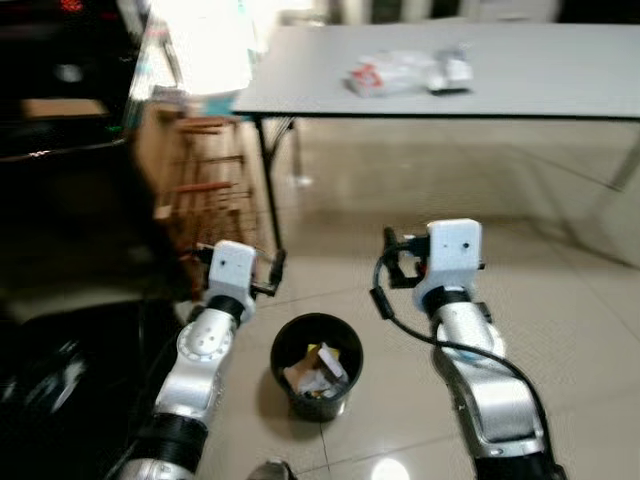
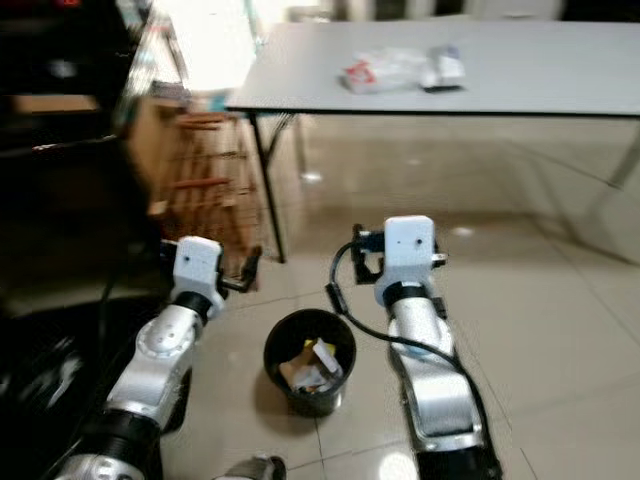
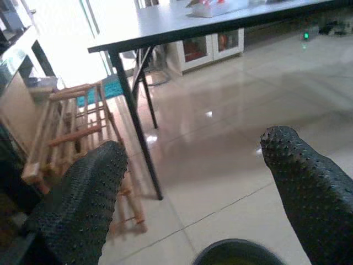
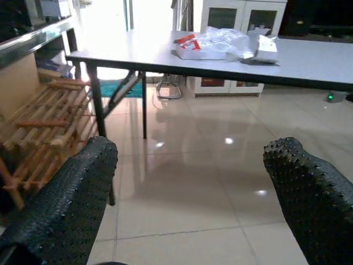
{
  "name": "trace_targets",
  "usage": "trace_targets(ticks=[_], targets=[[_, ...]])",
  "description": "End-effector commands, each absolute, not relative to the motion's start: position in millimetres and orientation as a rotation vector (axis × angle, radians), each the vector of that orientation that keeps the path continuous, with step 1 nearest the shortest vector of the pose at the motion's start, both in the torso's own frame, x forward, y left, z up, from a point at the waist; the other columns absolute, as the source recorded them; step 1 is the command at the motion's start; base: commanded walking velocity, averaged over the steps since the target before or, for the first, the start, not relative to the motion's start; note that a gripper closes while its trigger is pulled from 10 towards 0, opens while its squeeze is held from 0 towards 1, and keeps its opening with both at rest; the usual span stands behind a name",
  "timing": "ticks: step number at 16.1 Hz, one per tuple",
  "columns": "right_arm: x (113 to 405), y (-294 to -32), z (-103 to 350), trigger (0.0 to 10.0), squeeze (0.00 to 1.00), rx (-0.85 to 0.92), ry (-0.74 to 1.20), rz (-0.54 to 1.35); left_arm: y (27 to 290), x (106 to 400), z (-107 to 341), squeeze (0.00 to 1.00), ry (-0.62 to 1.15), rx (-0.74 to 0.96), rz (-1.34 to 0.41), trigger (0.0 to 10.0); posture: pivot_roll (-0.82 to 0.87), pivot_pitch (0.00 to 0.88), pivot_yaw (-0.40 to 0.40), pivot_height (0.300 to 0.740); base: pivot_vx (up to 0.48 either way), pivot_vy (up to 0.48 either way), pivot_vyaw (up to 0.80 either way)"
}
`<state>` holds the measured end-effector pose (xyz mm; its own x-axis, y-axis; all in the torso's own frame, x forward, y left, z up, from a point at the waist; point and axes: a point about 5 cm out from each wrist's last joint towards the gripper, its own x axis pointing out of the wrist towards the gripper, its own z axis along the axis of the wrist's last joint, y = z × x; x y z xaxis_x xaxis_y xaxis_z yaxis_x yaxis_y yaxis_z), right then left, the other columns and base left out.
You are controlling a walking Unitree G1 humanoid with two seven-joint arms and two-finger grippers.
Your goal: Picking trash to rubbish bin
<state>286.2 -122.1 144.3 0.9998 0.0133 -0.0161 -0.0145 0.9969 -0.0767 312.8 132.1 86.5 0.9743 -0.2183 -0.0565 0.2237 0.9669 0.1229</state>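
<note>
I have both arms held up over the floor, with the black bin (image 1: 316,366) low between them. The left gripper (image 3: 193,193) has its fingers spread wide and holds nothing — the right gripper (image 4: 187,193) is the same, spread and bare. The bin has some scraps (image 1: 318,372) in it. More trash (image 4: 226,44) — crinkly white wrappers and a small box — lies on the grey table (image 1: 560,85), near its front edge and toward the left corner. It is well apart from my grippers. I think I am between trips: the hands are free and I need more trash. Next I should walk to the table, reach over its near edge and pinch one wrapper.
</note>
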Motion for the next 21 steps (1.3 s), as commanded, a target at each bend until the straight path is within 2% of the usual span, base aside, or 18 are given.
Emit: trace_targets(ticks=[1, 21], targets=[[287.1, -122.5, 145.5, 10.0, 0.0, -0.065, 0.009, 0.008, 131.4, 314.2, 86.4, 0.0, 0.046, 0.131, -0.232, 10.0, -0.02, 0.074, 0.049, 0.74, 0.0, -0.48, 0.63], [291.0, -117.2, 146.3, 10.0, 0.0, -0.07, 0.005, 0.036, 129.0, 316.4, 84.5, 0.0, 0.045, 0.133, -0.238, 10.0, -0.02, 0.062, 0.047, 0.74, 0.0, -0.48, 0.0]])
